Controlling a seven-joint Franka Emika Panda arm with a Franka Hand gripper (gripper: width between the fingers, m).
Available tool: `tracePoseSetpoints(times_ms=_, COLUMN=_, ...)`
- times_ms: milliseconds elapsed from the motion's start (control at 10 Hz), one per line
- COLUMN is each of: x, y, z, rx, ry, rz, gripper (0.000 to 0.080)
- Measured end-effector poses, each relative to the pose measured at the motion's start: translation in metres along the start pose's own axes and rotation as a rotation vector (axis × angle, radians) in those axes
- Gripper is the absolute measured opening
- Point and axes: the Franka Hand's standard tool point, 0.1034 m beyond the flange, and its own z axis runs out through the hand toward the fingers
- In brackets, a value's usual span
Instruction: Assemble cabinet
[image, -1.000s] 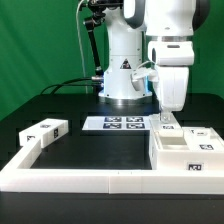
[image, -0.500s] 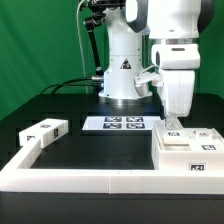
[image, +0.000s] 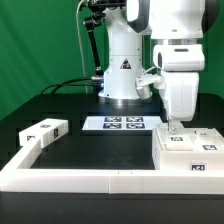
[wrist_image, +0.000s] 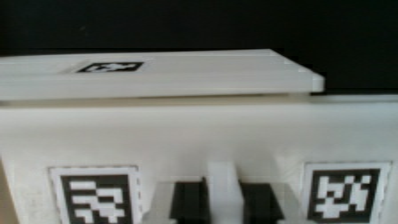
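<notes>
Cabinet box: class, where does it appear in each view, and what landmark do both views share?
Exterior view: cabinet box low on the exterior view's right, beneath the robot arm.
Wrist view: cabinet box fills the frame, close up.
Shared landmark: its black-and-white square tags.

White cabinet panels (image: 185, 150) bear black-and-white square tags (wrist_image: 98, 195); the table (image: 90, 150) is black.

On the black table (image: 95, 150), the gripper (image: 178, 122) hangs just above the white cabinet (image: 173, 157) at the exterior view's right, a small tagged panel (image: 45, 130) lies at its left, the marker board (image: 122, 124) sits between them, and a low white border rail (image: 90, 178) runs along the front.
</notes>
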Motion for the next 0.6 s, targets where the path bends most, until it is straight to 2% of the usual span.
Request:
tracePoseSetpoints(times_ms=200, x=0.000, y=0.015, z=0.000, rx=-0.007, ry=0.003, rz=0.006, gripper=0.0071)
tracePoseSetpoints(times_ms=600, x=0.000, y=0.027, z=0.001, rx=-0.008, ry=0.003, rz=0.011, gripper=0.0071)
